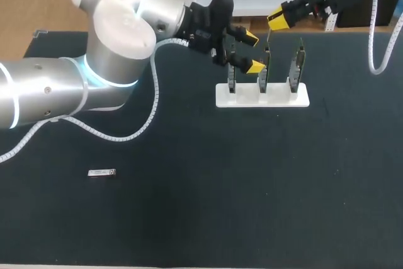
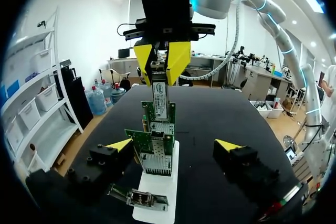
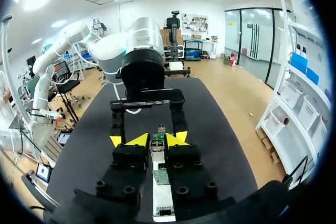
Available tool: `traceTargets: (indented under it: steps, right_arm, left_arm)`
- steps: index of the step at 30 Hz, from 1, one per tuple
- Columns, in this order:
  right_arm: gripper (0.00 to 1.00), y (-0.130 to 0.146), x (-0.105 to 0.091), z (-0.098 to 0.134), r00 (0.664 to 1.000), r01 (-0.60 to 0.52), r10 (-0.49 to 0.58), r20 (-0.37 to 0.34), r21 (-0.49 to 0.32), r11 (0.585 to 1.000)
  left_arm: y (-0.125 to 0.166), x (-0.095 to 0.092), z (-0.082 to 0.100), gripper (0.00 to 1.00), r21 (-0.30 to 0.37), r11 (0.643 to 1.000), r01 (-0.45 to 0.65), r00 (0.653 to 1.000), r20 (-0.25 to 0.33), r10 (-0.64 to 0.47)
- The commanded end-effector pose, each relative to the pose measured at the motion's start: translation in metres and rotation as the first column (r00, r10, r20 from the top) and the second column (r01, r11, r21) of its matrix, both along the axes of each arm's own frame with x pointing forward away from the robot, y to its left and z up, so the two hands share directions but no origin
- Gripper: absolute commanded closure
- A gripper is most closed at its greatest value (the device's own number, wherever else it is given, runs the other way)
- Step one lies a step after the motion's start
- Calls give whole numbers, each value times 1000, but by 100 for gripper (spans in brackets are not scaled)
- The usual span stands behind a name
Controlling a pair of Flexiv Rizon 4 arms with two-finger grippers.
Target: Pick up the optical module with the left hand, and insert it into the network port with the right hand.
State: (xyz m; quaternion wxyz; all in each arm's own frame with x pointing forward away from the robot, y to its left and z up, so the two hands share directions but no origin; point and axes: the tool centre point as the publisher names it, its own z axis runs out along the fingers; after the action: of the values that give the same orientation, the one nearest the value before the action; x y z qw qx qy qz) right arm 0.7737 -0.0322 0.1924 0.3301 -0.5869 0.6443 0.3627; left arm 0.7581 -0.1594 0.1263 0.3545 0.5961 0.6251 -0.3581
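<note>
Optical module [image 1: 101, 172] flat on counter [image 1: 208, 212], well apart from rack [image 1: 220, 96] | rack holds three upright cards [image 1: 296, 61] | your left tool [image 1: 254, 51] released beside them | your right tool [image 3: 157, 140] clenched on a second optical module

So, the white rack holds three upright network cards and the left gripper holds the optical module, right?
No: in the head view the optical module lies on the table, far from the open left gripper. The white rack does hold three upright network cards.
</note>
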Motion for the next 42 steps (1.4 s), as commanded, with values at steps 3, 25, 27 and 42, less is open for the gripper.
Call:
traceTargets:
  steps: [3,25,27,42]
  right_arm:
    - [100,0,-2,0,1000,3,-3,3,0,1000]
    - [100,1,3,-1,1000,-10,10,1,-4,1000]
    - [100,2,4,-1,1000,-16,16,3,-7,1000]
    - [100,6,6,-4,999,-32,34,27,-49,998]
  left_arm:
    - [-1,4,1,0,8,1000,10,1000,-5,-10]
    - [4,7,0,0,34,999,2,1000,-15,-1]
    - [4,7,0,0,34,999,2,1000,-15,-1]
    - [4,7,0,0,34,999,2,1000,-15,-1]
